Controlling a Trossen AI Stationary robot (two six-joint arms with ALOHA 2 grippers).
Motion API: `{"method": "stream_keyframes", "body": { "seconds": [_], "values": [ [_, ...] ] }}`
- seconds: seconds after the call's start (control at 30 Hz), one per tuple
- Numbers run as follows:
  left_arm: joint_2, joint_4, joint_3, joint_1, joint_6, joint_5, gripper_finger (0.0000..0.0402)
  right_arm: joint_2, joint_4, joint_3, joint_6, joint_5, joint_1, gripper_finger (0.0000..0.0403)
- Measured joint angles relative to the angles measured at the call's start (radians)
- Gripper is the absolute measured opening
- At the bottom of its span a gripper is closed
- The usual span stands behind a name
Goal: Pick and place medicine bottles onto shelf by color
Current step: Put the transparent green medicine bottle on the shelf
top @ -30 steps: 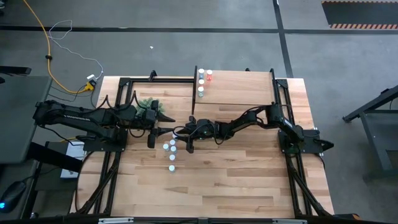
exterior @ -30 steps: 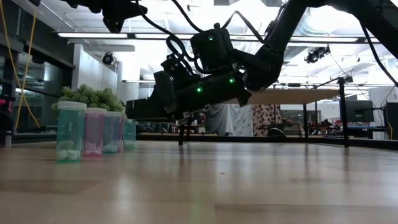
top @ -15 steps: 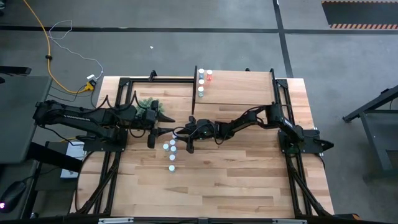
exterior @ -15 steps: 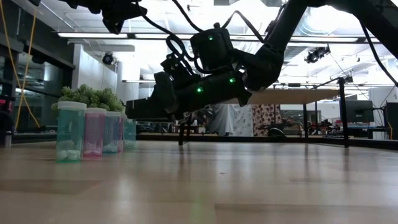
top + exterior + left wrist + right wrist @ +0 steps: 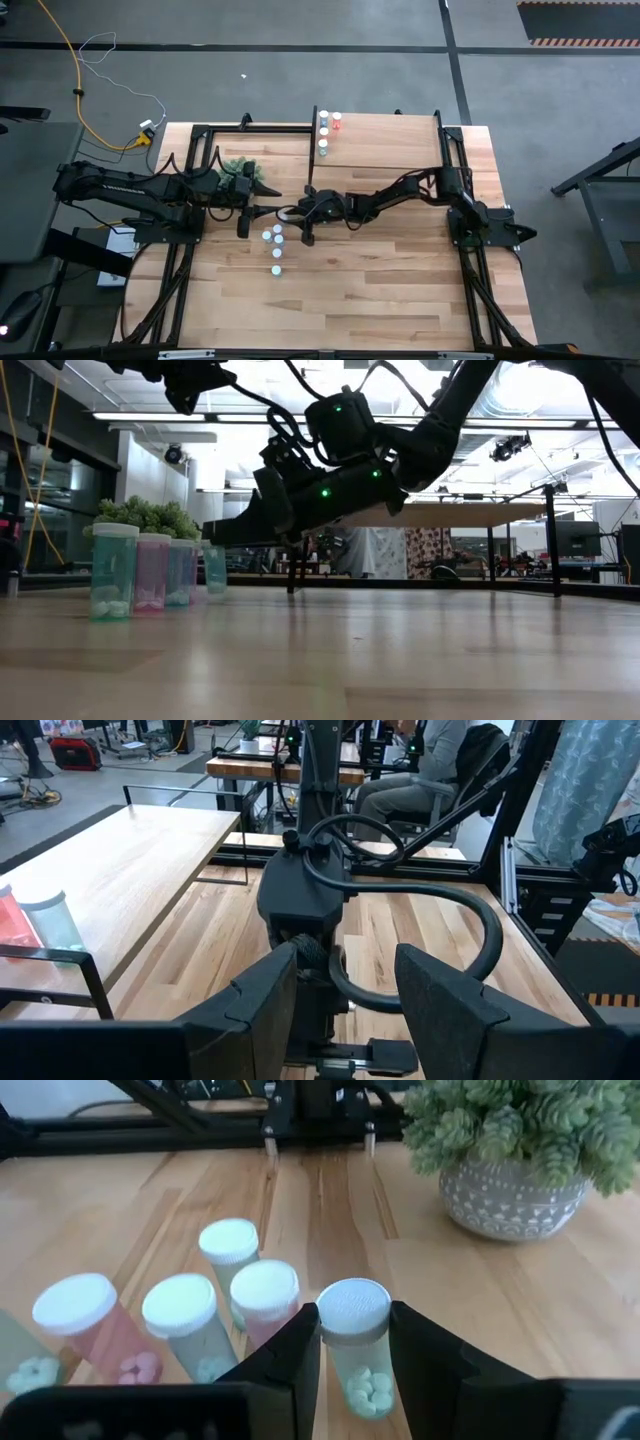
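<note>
Several white-capped medicine bottles [image 5: 180,1325] stand on their bases in a cluster on the table, teal, pink and bluish [image 5: 152,570]. My right gripper [image 5: 353,1315] reaches in from the table's right and is shut on a teal bottle [image 5: 214,570] at the cluster's far end. My left gripper [image 5: 345,1010] hangs open above the table left of the cluster [image 5: 245,212], with nothing between its fingers. The light-wood shelf [image 5: 390,135] stands at the far edge, with several bottles [image 5: 323,135] upright at its left end. My right gripper pinches the teal bottle between its two fingers, just below the white cap [image 5: 353,1342]. The fingers [image 5: 225,535] come from the table's right, slanting a little downward, one on each side of the bottle. The bottle stays upright, its base just above the tabletop.
A bushy green plant in a grey pot [image 5: 510,1150] stands just beyond the cluster, toward the far edge. The shelf's black metal supports [image 5: 60,970] rise at its left end. Bare tabletop [image 5: 380,290] lies toward the near edge and the right.
My right gripper has tipped down a little and risen slightly, still shut on the teal bottle. The bottle has come up a bit and away from the row, and it stays upright. The other bottles have not moved.
</note>
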Motion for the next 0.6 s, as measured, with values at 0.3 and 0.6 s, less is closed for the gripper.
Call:
{"method": "stream_keyframes", "body": {
  "seconds": [0.3, 0.6],
  "values": [
    [0.000, 0.000, 0.000, 0.000, 0.000, -0.001, 0.0161, -0.077, -0.196, 0.000, -0.054, 0.000, 0.014, 0.0097],
    [0.000, 0.001, 0.000, 0.000, 0.000, -0.031, 0.0161, -0.222, -0.508, 0.001, -0.124, 0.053, 0.043, 0.0097]
  ]
}}
